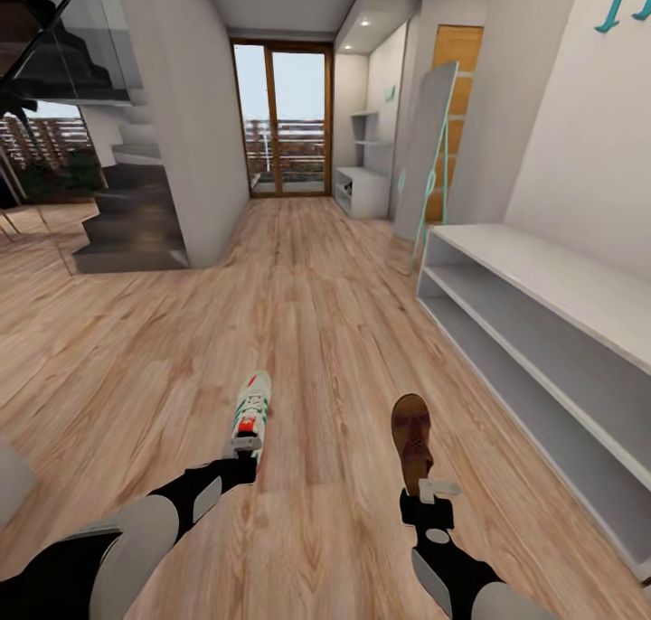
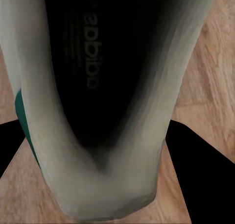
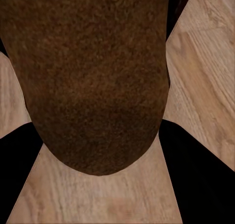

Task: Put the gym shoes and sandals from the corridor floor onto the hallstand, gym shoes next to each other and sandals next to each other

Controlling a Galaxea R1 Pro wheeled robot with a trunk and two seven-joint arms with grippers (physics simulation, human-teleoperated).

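Corridor floor (image 1: 307, 331) open; hallstand (image 1: 542, 331) right; staircase (image 1: 127, 213) left.

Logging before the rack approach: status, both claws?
Left claw shut on white teal-striped gym shoe. Right claw shut on flat brown leather sandal. White-grey hallstand to the right, path open.

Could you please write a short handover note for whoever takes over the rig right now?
Left gripper: shut on a gym shoe, gripped at the heel, toe pointing ahead.
Right gripper: shut on a sandal, gripped at its near end.
Hallstand: to the robot's right; its bench top and visible shelves carry no shoes.
Done: one gym shoe and one sandal picked up.
Left: set both on the hallstand, then fetch the other gym shoe and sandal and place each beside its mate.
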